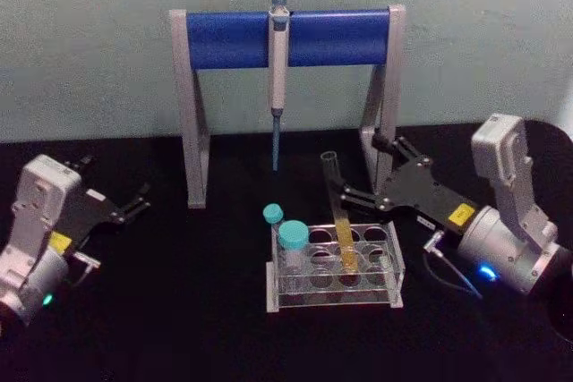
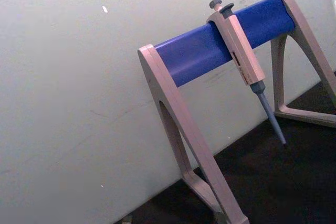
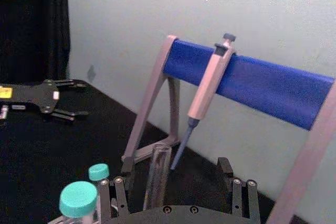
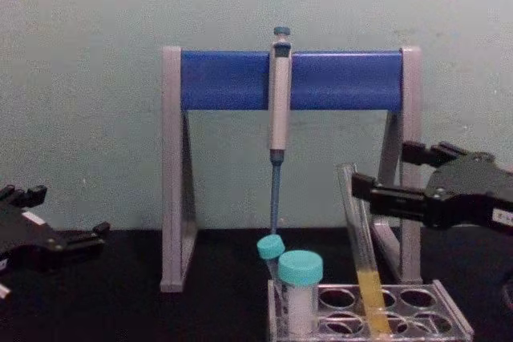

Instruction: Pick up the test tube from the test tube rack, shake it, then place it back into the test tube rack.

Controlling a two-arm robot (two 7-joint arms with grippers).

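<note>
**Approach to the grasp.** The right hand point(image 1: 356, 167) was released. Its fingers point(image 3: 239, 192) were spread to either side of the upper, empty part of the test tube point(image 1: 341, 221), and no contact was visible on either side. The grasp was therefore judged not yet made. Reaching in high probably kept the fingers above the yellow liquid and above the test tube rack point(image 1: 395, 285), which lay just below them.

The tube stood in a hole of the rack, its foot down in the rack and its mouth leaning away from the right wrist. The lean was probably due to a hole wider than the tube. The farther finger lay near one leg of the pipette stand point(image 1: 340, 38) beyond the hand; whether they touched could not be told.

The left hand point(image 1: 139, 203) lay low over the black counter point(image 1: 179, 310), well apart from the rack, its fingers parted and holding nothing. It was judged parked, leaving the single tube to the right arm.

**Count.**
- Long uncapped tubes: one.
- Teal-capped tubes point(image 1: 293, 236): two, in the rack on the side of the long tube away from the right hand.
- Racks: one; its holes were not countable with certainty.
- Pipettes: one pipette point(image 1: 278, 60), hung tip-down from the stand's blue bar.
- Stands: one.
- Hands: two.
</note>
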